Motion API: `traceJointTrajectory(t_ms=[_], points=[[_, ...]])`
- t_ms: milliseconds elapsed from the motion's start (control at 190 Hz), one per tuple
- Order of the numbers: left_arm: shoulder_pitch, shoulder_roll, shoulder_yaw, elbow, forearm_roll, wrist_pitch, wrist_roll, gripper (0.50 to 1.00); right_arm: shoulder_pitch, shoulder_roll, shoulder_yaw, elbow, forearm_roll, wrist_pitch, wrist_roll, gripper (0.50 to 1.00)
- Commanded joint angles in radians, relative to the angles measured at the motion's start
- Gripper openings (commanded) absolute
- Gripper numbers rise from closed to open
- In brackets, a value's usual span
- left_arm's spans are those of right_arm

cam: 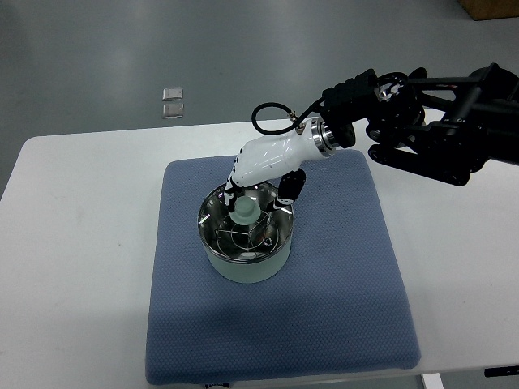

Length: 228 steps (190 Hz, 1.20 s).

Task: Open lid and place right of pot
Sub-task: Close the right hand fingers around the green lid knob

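**Top view: lid on pot, right hand at knob**

White table, blue mat centred on it. Pale green pot on mat, upper middle. Glass lid seated, steel-rimmed, pale knob. Right hand reaches over far rim, fingers curled down by knob; grip uncertain. No legible writing.

A white bench with rounded corners fills most of the view. A blue textured mat lies flat on its middle, its near edge reaching almost to the bench's front. Beyond the bench lies a grey floor, and two small pale square pieces sit there, one just behind the other.
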Motion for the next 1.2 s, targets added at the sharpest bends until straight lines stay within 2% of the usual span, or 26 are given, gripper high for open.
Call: traceJointTrajectory(t_ms=[0,279,353,416,611,680,743,806,1027,1096,1196], points=[[0.0,0.0,0.0,0.0,0.001,0.0,0.0,1.0,-0.004,0.001,0.0,0.0,0.0,-0.001,0.0,0.697],[0.0,0.0,0.0,0.0,0.001,0.0,0.0,1.0,-0.015,0.006,0.0,0.0,0.0,-0.001,0.0,0.695],[0.0,0.0,0.0,0.0,-0.001,0.0,0.0,1.0,-0.017,0.011,0.0,0.0,0.0,-0.001,0.0,0.644],[0.0,0.0,0.0,0.0,0.001,0.0,0.0,1.0,-0.02,0.014,0.0,0.0,0.0,-0.001,0.0,0.619],[0.0,0.0,0.0,0.0,0.001,0.0,0.0,1.0,-0.021,0.017,0.0,0.0,0.0,-0.001,0.0,0.615],[0.0,0.0,0.0,0.0,0.001,0.0,0.0,1.0,-0.02,0.018,0.0,0.0,0.0,0.001,0.0,0.584],[0.0,0.0,0.0,0.0,0.001,0.0,0.0,1.0,-0.02,0.018,0.0,0.0,0.0,0.001,0.0,0.582],[0.0,0.0,0.0,0.0,-0.001,0.0,0.0,1.0,-0.017,0.018,-0.001,-0.001,-0.001,0.004,0.0,0.545],[0.0,0.0,0.0,0.0,0.001,0.0,0.0,1.0,-0.011,0.018,0.0,-0.005,0.0,0.011,0.0,0.539],[0.0,0.0,0.0,0.0,0.001,0.0,0.0,1.0,-0.009,0.018,0.0,-0.005,0.0,0.011,0.0,0.513],[0.0,0.0,0.0,0.0,-0.001,0.0,0.0,1.0,-0.008,0.015,0.002,-0.005,0.002,0.013,0.0,0.502]])
